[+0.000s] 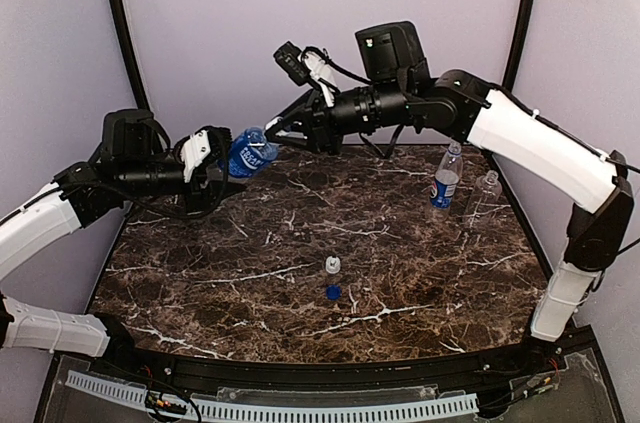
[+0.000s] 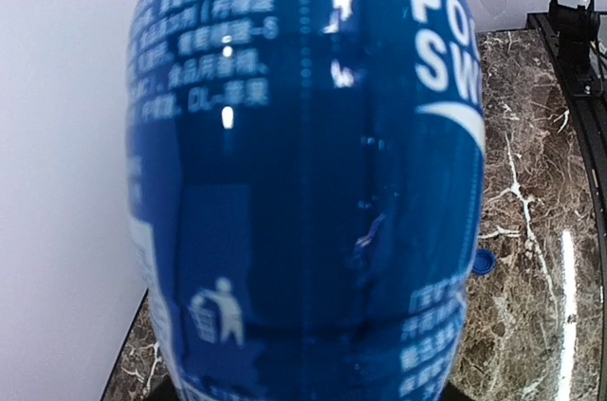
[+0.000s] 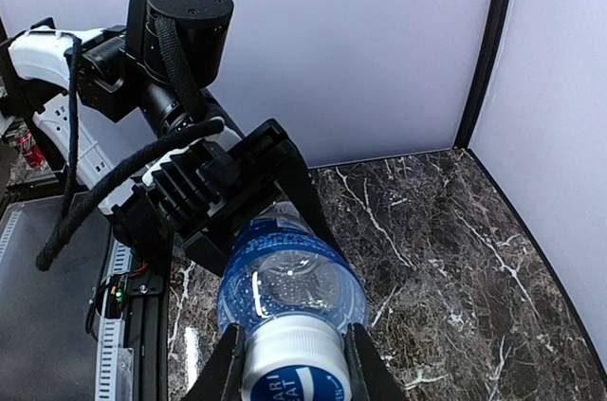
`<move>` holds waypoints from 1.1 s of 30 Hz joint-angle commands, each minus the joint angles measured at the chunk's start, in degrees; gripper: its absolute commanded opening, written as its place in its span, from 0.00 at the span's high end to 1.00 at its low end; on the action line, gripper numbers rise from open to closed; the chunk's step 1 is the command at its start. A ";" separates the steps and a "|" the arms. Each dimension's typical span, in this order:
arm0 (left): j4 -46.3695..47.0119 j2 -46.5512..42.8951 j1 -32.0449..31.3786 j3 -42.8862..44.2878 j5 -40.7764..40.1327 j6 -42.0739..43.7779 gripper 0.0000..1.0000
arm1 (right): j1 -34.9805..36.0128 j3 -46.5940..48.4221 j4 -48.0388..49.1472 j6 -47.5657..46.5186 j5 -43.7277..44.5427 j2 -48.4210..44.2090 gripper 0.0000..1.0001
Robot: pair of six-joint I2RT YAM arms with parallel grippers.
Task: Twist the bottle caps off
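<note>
The left tool (image 1: 226,159) holds the blue-labelled bottle (image 1: 250,151) by its body, above the bench (image 1: 250,273). The bottle lies nearly level and sticks out of the tool's tips toward the right tool (image 1: 272,132). In the right wrist view, the left tool's black fingers (image 3: 285,169) lie against both sides of the bottle's body, and in the left wrist view the label fills the middle of the frame.

The right tool meets the bottle head-on at its neck end. Its two fingers (image 3: 226,368) are pressed in on either side of the white cap (image 3: 292,371), which has blue lettering and sits on the bottle's mouth, so this tool pinches the cap. The two tools face each other tip to tip with only the bottle between them.

Below the tools and nearer the arm bases, two loose caps lie close together on the bench, a pale cap (image 1: 332,265) and a blue cap (image 1: 333,292). Well off to the side of the right tool, under its forearm, the Pepsi bottle (image 1: 446,178) stands upright, with the unlabelled bottle (image 1: 484,198) just beside it.
</note>
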 commanded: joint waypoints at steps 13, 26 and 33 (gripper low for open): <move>18.90 -0.47 -0.93 -6.85 -27.45 8.86 0.65 | -3.18 3.49 -1.36 23.50 8.26 -0.41 0.29; 20.43 -0.48 -2.94 -8.17 -27.54 12.45 0.65 | -4.19 12.07 -3.96 28.01 2.91 8.06 0.22; 20.57 -0.21 -3.18 -7.97 -27.45 12.41 0.65 | -5.25 11.99 -3.63 28.61 0.89 8.61 0.64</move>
